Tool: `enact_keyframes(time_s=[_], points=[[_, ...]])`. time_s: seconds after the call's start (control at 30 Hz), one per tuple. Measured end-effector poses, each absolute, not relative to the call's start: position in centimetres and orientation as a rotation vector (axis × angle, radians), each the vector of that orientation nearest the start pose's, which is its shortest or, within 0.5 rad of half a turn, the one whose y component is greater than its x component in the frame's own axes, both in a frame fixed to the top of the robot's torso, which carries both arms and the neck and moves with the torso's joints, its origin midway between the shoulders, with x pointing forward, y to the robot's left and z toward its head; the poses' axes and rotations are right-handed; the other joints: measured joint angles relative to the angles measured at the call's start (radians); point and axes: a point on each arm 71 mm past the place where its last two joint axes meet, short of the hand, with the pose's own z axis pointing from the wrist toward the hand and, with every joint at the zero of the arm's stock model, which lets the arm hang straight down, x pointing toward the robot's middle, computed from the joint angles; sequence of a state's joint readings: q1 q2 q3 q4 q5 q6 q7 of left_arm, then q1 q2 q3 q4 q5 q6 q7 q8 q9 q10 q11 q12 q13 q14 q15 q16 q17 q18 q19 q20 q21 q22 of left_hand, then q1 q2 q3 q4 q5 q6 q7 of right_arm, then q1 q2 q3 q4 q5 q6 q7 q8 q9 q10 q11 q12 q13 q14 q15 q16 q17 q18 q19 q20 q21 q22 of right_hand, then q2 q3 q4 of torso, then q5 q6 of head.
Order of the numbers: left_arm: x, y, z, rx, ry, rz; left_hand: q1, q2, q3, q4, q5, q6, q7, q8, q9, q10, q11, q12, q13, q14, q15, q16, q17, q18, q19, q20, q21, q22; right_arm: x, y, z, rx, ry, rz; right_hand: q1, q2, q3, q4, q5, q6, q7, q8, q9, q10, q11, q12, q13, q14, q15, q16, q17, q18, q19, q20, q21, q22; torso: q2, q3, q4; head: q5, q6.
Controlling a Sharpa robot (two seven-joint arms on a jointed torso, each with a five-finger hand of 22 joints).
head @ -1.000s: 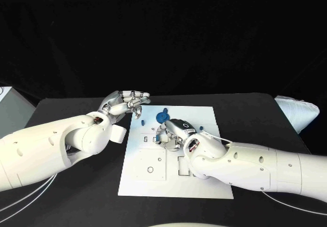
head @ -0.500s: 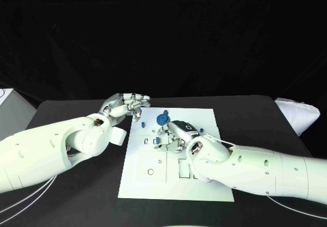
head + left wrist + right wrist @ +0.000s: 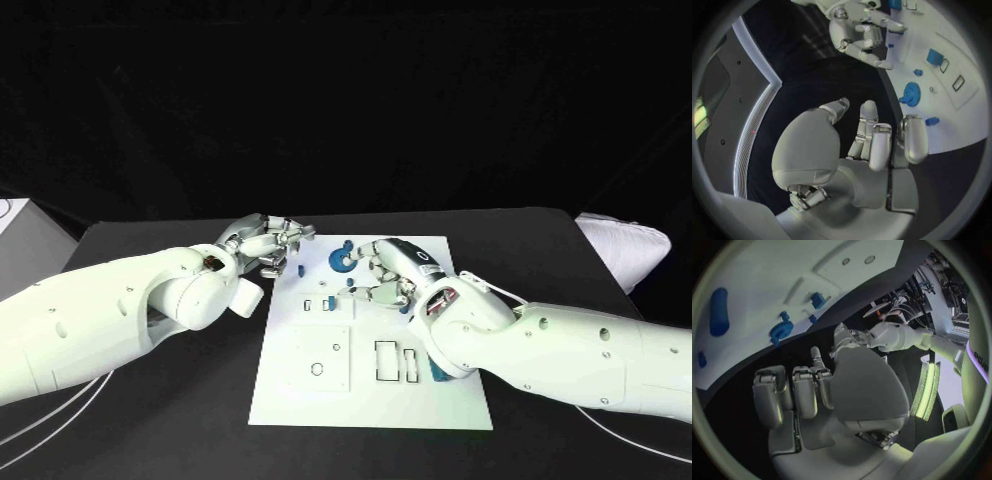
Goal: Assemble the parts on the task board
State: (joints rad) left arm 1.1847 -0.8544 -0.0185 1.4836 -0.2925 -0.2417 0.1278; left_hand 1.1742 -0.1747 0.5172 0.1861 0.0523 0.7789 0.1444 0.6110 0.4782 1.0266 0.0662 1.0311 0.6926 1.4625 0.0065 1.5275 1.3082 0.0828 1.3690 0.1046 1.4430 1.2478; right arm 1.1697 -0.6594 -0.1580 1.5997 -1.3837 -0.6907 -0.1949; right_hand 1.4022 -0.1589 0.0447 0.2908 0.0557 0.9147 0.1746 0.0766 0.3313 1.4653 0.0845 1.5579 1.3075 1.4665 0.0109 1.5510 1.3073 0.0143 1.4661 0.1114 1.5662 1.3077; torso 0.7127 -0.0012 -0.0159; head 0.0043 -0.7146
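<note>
White task board (image 3: pixel 310 395) flat on the black table (image 3: pixel 173 420) in the head view. Left hand (image 3: pixel 267 243) at its far left corner, fingers curled in, holding nothing. Right hand (image 3: pixel 389 270) over the far middle, fingertips raised well above the parts; cannot tell whether pinching anything. Counted: one board, two hands, one round blue part (image 3: pixel 342 258), one long blue part (image 3: pixel 437 370) half hidden by the right arm, a few small blue bits.

Left wrist view: fingers (image 3: pixel 879 147) bent side by side, thumb apart, nothing between. Six blue pieces counted, a small bit nearest.

Right wrist view: fingers (image 3: pixel 804 392) bent close together, none seen holding a piece. Five blue pieces: long one (image 3: pixel 718 304), round one (image 3: pixel 781 330), small block (image 3: pixel 818 300), two tiny bits.

Likely trouble, as a guess: a blind reach knocking small loose bits off their spots; two hands crowding the same corner and colliding; a small part slipping from the fingertips.
</note>
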Motion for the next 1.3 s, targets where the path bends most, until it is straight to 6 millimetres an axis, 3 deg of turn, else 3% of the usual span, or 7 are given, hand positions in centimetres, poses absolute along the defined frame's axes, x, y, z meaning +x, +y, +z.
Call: enact_keyframes(time_s=[0.1,0.2,0.3,0.53,0.7,0.9,1.3], points=[[49.4,21.9,-19.8,-0.896,1.793,-1.265,-0.015,0.0,0.01,0.02,0.0,0.007,-0.007,0.025,0.014,0.121,-0.012,0.143,0.177,0.004,-0.009,0.029,0.0,-0.015,0.037,-0.009,0.022,0.05,44.6,-11.0,-20.2,0.06,1.489,0.919,0.044,0.02,0.032,-0.008,0.052,0.006,-0.005,0.008,0.004,0.0,0.0,-0.015,0.0,0.0,0.0,-0.006,0.0,0.0,0.0,0.0,-0.02,0.0,-0.007,0.0012,-0.0039,0.003,0.0],[49.5,21.7,-20.3,-0.843,1.884,-1.193,-0.015,0.0,0.013,0.022,0.0,0.006,-0.013,0.03,0.02,0.153,-0.017,0.182,0.229,0.003,-0.014,0.033,0.0,-0.015,0.046,-0.019,0.028,0.06,45.4,-12.1,-19.5,0.15,1.478,0.981,0.063,0.021,0.06,-0.012,0.123,0.017,-0.005,0.018,0.006,0.0,0.0,-0.025,0.0,0.0,0.0,-0.01,0.0,0.0,0.0,0.0,-0.035,0.0,-0.015,0.0025,-0.0074,0.006,0.0],[49.7,21.5,-20.4,-0.789,1.975,-1.113,-0.015,0.0,0.031,0.015,0.0,0.011,-0.018,0.036,0.024,0.159,-0.022,0.193,0.245,0.006,-0.017,0.033,0.0,-0.015,0.054,-0.019,0.032,0.061,46.4,-13.5,-18.9,0.275,1.468,1.027,0.063,0.021,0.077,-0.008,0.177,0.017,-0.006,0.023,0.006,0.0,0.0,-0.027,0.0,0.0,0.0,-0.01,0.0,0.0,0.0,0.0,-0.041,0.0,-0.023,0.0035,-0.0101,0.009,0.0],[50.2,20.1,-19.6,-0.615,2.161,-0.926,-0.026,-0.003,0.043,0.026,0.0,0.011,-0.018,0.042,0.031,0.159,-0.022,0.194,0.25,0.003,-0.021,0.033,0.0,-0.015,0.054,-0.019,0.032,0.06,48.3,-16.9,-17.9,0.578,1.437,1.076,0.062,0.021,0.086,-0.005,0.199,0.017,-0.006,0.024,0.006,0.0,0.0,-0.033,0.0,0.0,0.0,-0.01,0.0,0.0,0.0,0.0,-0.047,0.0,-0.038,0.004,-0.0126,0.018,-0.007],[50.6,18.6,-18.5,-0.456,2.239,-0.779,-0.176,-0.016,-0.059,0.101,0.0,0.028,-0.035,0.069,0.057,0.159,-0.022,0.2,0.248,0.003,-0.025,0.033,0.0,-0.015,0.056,-0.021,0.032,0.06,49.3,-19.1,-16.9,0.707,1.403,1.072,0.056,0.026,0.087,-0.004,0.2,0.017,-0.006,0.024,0.006,0.0,0.0,-0.038,0.0,0.0,0.0,-0.01,0.0,0.0,0.0,0.0,-0.054,0.0,-0.046,0.0035,-0.0127,0.021,-0.017],[50.9,17.2,-18.2,-0.341,2.289,-0.631,-0.154,0.008,-0.081,0.099,0.0,0.029,-0.036,0.083,0.087,0.154,-0.03,0.198,0.236,0.004,-0.03,0.033,0.0,-0.015,0.058,-0.024,0.032,0.06,50.0,-20.9,-16.3,0.788,1.38,1.056,0.048,0.019,0.089,-0.006,0.2,0.008,-0.005,0.024,0.006,0.0,0.0,-0.043,0.001,0.0,0.0,-0.014,0.0,0.0,0.0,0.0,-0.058,0.0,-0.05,0.0033,-0.0127,0.023,-0.028],[51.5,15.4,-19.6,-0.222,2.373,-0.47,-0.148,0.014,-0.092,0.105,0.0,0.02,-0.038,0.083,0.1,0.14,-0.032,0.18,0.212,0.004,-0.03,0.033,0.0,-0.015,0.055,-0.028,0.031,0.06,50.7,-22.3,-16.0,0.836,1.376,1.034,0.041,0.013,0.092,-0.009,0.2,-0.012,0.001,0.024,0.005,0.0,0.0,-0.054,0.0,0.0,0.0,-0.018,0.001,0.0,0.0,0.0,-0.078,0.0,-0.049,0.0038,-0.0105,0.027,-0.04]])
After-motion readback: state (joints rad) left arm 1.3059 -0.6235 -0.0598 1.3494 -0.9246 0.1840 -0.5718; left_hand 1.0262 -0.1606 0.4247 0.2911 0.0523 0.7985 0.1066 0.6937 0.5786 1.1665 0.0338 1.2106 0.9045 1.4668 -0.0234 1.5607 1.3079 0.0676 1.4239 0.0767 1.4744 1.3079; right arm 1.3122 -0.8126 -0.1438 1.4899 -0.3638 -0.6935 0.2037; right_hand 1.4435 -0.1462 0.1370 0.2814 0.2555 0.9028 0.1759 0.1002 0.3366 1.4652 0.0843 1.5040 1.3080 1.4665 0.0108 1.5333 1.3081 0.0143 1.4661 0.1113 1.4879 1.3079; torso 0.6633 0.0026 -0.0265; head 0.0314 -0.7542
